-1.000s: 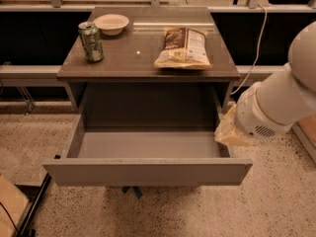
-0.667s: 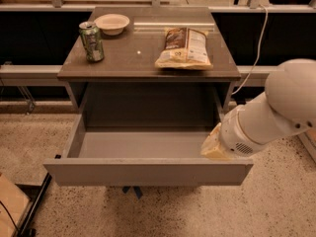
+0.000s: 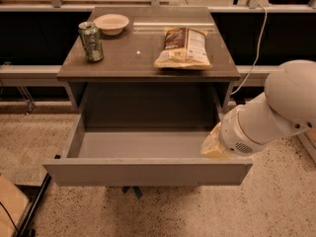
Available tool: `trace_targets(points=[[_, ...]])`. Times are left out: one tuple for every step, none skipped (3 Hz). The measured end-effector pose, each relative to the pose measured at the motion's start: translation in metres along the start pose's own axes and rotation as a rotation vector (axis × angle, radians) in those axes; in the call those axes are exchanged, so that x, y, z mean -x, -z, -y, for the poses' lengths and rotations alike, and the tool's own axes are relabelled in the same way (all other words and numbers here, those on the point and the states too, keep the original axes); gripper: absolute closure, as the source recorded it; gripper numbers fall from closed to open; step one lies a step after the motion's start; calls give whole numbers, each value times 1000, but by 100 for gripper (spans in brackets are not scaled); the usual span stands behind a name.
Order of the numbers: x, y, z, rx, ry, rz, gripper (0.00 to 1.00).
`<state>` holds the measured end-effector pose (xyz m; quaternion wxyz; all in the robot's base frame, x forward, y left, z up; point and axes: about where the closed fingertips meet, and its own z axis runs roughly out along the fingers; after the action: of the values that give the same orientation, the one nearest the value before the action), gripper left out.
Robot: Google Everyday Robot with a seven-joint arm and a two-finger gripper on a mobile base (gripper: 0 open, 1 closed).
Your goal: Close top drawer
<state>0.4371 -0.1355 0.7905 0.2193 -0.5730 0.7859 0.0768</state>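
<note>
The top drawer (image 3: 148, 173) of the brown-topped cabinet (image 3: 148, 63) is pulled far out. It is a wide, shallow grey box with a plain flat front panel, and its inside (image 3: 138, 144) holds nothing. My white arm (image 3: 276, 112) reaches in from the right. My gripper (image 3: 214, 144), seen as a yellowish end piece, sits at the drawer's right end, just behind the front panel and over the right side wall. The lower drawers are hidden under the open one.
On the cabinet top stand a green can (image 3: 91, 41), a white bowl (image 3: 111, 23) and a snack bag (image 3: 183, 47). A white cable (image 3: 254, 48) hangs at the right. A dark ledge runs behind. Speckled floor surrounds the cabinet; a wooden edge (image 3: 10, 206) is at bottom left.
My arm has moved left and down, bringing the gripper from beside the drawer's right wall to its right front corner. The drawer has not moved.
</note>
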Motion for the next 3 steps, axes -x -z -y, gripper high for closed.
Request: trace_targets(points=[[-20, -45, -14, 62, -64, 38, 100], [-41, -97, -21, 118, -121, 64, 100], [-50, -134, -19, 156, -142, 85, 100]])
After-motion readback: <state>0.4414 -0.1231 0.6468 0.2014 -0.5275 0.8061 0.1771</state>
